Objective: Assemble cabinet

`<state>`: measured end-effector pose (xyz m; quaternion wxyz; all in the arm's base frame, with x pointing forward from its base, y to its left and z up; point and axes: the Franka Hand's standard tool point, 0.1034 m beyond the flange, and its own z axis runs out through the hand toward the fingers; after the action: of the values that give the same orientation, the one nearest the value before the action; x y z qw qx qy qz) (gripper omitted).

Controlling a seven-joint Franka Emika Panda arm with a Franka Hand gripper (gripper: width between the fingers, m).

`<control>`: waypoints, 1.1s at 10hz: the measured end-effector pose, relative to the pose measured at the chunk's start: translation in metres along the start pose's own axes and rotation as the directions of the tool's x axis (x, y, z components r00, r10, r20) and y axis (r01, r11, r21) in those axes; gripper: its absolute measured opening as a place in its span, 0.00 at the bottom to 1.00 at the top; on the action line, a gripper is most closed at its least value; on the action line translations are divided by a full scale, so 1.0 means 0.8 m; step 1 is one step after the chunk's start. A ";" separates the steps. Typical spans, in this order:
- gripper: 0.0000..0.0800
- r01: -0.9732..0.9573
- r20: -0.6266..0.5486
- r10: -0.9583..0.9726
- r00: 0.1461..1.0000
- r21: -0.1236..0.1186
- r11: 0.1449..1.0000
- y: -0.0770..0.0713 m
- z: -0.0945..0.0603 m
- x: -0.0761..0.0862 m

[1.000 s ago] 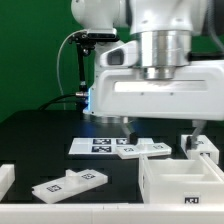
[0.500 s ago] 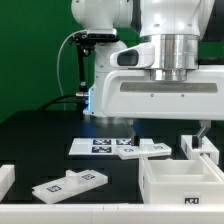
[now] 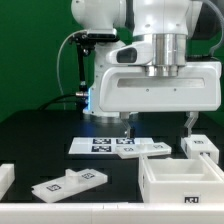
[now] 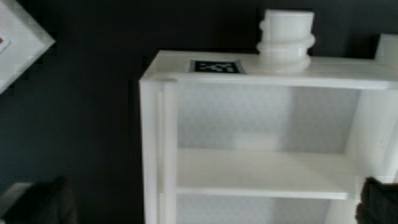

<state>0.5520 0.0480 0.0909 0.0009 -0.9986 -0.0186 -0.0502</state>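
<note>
The white cabinet box stands open-topped at the front of the exterior view's right. In the wrist view it fills the centre and right of the picture, showing an inner shelf, a marker tag on its rim and a white ribbed peg beyond it. My gripper hangs open and empty above and behind the box. In the wrist view my gripper has its dark fingertips wide apart on either side of the box. A flat white panel lies by the marker board. Another tagged panel lies at the front left.
The marker board lies on the black table behind the parts. A small white block sits behind the box on the right. Another white block is at the left edge. The arm's base and cables stand at the back.
The hand has shifted a little toward the back of the exterior view; its right finger now shows above the small block. The parts have not moved.
</note>
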 end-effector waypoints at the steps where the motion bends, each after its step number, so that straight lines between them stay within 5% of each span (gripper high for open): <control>1: 1.00 0.000 0.001 0.000 1.000 0.000 1.000 0.000 0.000 0.000; 2: 1.00 0.000 0.002 0.000 1.000 0.000 1.000 0.000 0.001 -0.001; 5: 1.00 0.012 0.162 -0.021 0.987 0.058 0.998 0.009 0.007 -0.048; 6: 1.00 0.000 0.136 -0.004 0.991 0.032 0.999 0.008 0.012 -0.054; 9: 1.00 0.001 0.142 -0.005 0.990 0.032 0.999 0.009 0.013 -0.056; 11: 1.00 0.045 0.147 -0.048 0.988 0.025 0.999 0.007 0.030 -0.078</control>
<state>0.4929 0.0401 0.0607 0.0091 -0.9988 -0.0424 0.0240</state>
